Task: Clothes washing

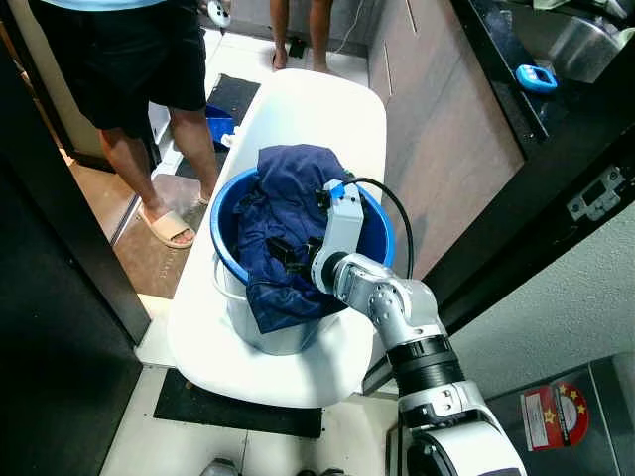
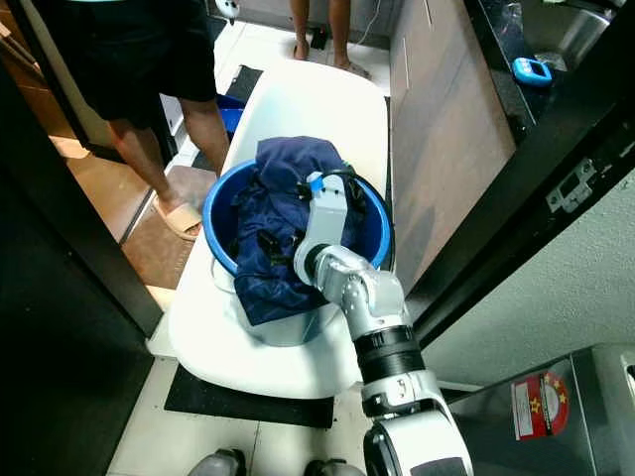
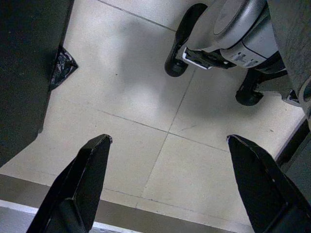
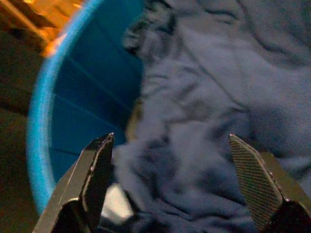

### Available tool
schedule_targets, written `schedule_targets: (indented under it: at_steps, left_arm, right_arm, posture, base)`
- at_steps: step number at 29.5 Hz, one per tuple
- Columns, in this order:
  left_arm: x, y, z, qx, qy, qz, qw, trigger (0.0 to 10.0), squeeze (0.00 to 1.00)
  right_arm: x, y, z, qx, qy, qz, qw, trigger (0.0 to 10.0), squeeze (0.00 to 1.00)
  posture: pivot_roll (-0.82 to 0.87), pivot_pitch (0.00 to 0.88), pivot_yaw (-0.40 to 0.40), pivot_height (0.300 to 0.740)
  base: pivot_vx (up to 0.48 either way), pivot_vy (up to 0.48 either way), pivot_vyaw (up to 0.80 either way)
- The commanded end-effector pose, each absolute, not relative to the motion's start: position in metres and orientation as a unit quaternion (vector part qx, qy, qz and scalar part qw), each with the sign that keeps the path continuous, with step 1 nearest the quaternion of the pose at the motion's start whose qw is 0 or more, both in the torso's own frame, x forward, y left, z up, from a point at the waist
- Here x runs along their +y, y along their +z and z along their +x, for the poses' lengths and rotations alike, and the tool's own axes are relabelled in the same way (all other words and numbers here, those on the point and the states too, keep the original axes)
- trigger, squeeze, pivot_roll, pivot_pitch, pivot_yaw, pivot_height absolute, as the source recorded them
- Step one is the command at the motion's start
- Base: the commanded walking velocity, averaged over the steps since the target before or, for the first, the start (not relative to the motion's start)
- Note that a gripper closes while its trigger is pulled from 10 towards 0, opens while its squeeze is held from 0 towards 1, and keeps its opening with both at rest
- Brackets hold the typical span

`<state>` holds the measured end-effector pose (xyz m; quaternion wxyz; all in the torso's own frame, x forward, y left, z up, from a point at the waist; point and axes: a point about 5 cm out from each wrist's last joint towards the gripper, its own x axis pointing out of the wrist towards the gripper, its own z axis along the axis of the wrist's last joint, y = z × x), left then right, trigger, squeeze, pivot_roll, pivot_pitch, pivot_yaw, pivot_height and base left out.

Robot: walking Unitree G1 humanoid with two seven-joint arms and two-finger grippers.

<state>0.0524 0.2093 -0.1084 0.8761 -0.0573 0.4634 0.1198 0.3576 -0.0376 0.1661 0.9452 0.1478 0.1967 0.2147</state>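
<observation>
Navy blue crumpled cloth garment (image 1: 288, 213) fills the round blue plastic basin (image 1: 379, 236) on the white table (image 1: 327, 109), directly beneath my right gripper (image 4: 170, 160), whose fingers are spread just above its folds.

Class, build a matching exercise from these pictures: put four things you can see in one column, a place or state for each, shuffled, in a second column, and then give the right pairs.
Things:
1. navy garment
2. blue basin
3. right gripper
4. left gripper

Places or states:
A. open above the tiled floor
B. standing on the white surface
C. heaped in the basin, one part hanging over its rim
D. open over the cloth in the basin

Pairs: 1-C, 2-B, 3-D, 4-A
</observation>
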Motion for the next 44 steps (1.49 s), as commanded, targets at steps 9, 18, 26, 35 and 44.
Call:
schedule_targets:
  at_steps: [9, 18, 26, 35, 44]
  left_arm:
    - [0.182, -0.114, 0.04, 0.487, 0.084, -0.08, 0.866, 10.0, 0.0]
    - [0.175, -0.115, 0.029, 0.493, 0.082, -0.083, 0.862, 10.0, 0.0]
    - [0.172, -0.115, 0.02, 0.5, 0.083, -0.085, 0.858, 10.0, 0.0]
    - [0.172, -0.115, 0.022, 0.498, 0.082, -0.086, 0.859, 10.0, 0.0]
    - [0.169, -0.115, 0.023, 0.497, 0.078, -0.087, 0.86, 10.0, 0.0]
  right_arm:
    - [0.001, 0.156, 0.347, 0.216, 0.221, 0.05, 0.95, 10.0, 0.0]
    - [0.014, 0.133, 0.33, 0.26, 0.237, 0.001, 0.936, 10.0, 0.0]
    - [0.025, 0.128, 0.318, 0.275, 0.26, -0.008, 0.926, 10.0, 0.0]
    - [0.03, 0.121, 0.307, 0.285, 0.274, -0.022, 0.918, 9.4, 0.0]
    - [0.034, 0.115, 0.294, 0.294, 0.287, -0.036, 0.911, 4.2, 0.0]
  posture:
    - [0.14, 0.257, -0.19, 0.74]
    - [0.14, 0.31, -0.212, 0.74]
    - [0.14, 0.325, -0.219, 0.74]
    - [0.13, 0.333, -0.221, 0.74]
    - [0.13, 0.337, -0.221, 0.74]
  base:
    - [0.0, 0.0, 0.0]
    - [0.0, 0.0, 0.0]
    - [0.0, 0.0, 0.0]
    - [0.0, 0.0, 0.0]
    - [0.0, 0.0, 0.0]
